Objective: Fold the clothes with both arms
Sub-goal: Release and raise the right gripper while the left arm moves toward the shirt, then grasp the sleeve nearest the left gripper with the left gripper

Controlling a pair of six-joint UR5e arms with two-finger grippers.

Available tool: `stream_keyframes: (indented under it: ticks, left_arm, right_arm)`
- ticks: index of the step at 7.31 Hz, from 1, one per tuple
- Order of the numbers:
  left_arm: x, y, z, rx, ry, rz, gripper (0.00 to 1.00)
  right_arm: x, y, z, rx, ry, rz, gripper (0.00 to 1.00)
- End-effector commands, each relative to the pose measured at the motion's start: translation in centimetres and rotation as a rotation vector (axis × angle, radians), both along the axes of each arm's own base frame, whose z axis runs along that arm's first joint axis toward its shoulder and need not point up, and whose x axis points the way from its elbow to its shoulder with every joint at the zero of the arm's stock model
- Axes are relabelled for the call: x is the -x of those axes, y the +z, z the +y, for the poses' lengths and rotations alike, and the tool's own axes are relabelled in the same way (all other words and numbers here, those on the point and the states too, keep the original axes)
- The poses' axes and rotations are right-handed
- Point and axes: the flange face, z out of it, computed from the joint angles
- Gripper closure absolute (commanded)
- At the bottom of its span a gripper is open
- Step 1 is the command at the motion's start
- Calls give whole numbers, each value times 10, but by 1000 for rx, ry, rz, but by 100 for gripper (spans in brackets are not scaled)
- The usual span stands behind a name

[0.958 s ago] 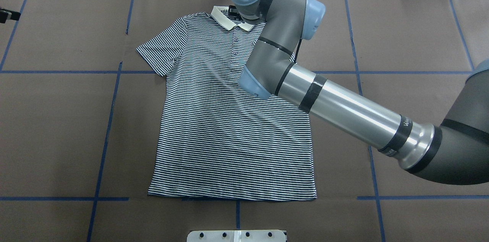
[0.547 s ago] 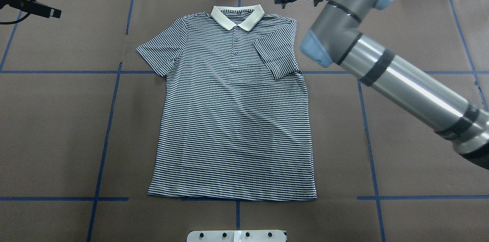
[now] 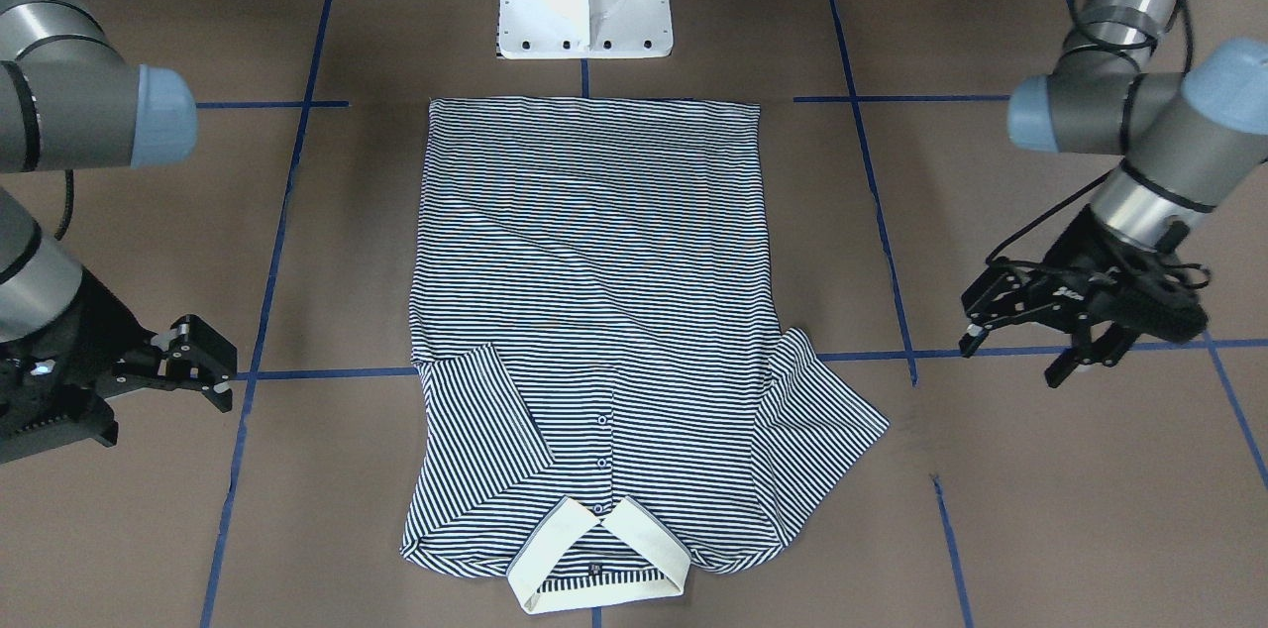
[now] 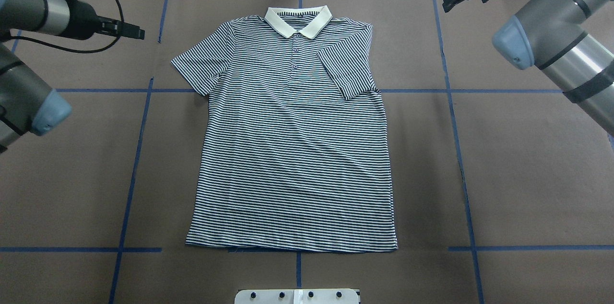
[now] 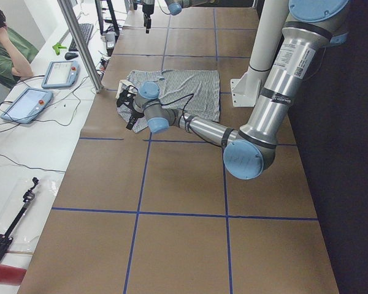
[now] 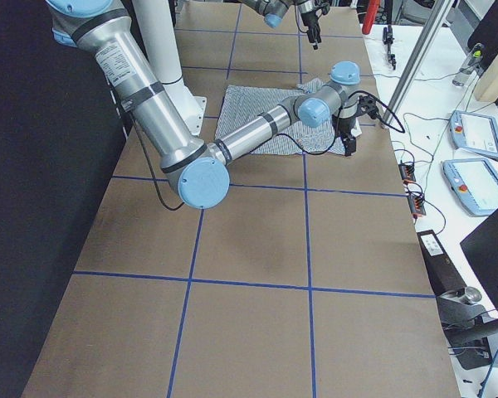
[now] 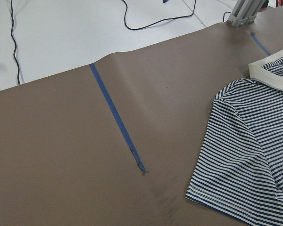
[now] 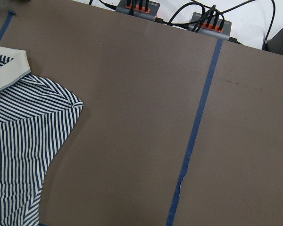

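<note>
Bright, even light falls from above on my worktop. Its matte brown looks flat and evenly lit, and the shadows on it are faint and soft-edged. A white streak of sheen runs along the silver tube of my right arm. The stripes of the shirt are crisp in both wrist views. From the front, my left gripper looks slightly smeared. In the side views the strip past the worktop's edge is almost black.

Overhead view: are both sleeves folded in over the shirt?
No, only the right sleeve is folded onto the polo shirt; the left sleeve lies spread flat.
</note>
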Motion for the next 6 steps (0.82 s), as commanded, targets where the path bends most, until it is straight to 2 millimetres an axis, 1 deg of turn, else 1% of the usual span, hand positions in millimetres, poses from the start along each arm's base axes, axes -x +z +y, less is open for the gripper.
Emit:
stream_keyframes:
  ticks: [1, 2, 3, 4, 5, 6]
  left_arm:
    - [-80, 2, 4, 159, -166, 43, 30]
    - [-96, 18, -5, 167, -186, 5, 32]
    - [-112, 34, -4, 177, -186, -31, 33]
    - [-125, 35, -13, 156, -172, -62, 34]
    - [-131, 38, -14, 147, -167, -73, 34]
    - [-135, 36, -12, 143, -161, -69, 37]
  right_arm:
    - [-6, 5, 3, -3, -5, -1, 0]
    - [-7, 7, 3, -1, -1, 3, 0]
    - [-7, 9, 4, 0, 1, 4, 0]
    - [-9, 15, 8, 7, 1, 8, 0]
    - [-10, 15, 9, 5, 2, 8, 0]
    - [-10, 17, 9, 5, 1, 9, 0]
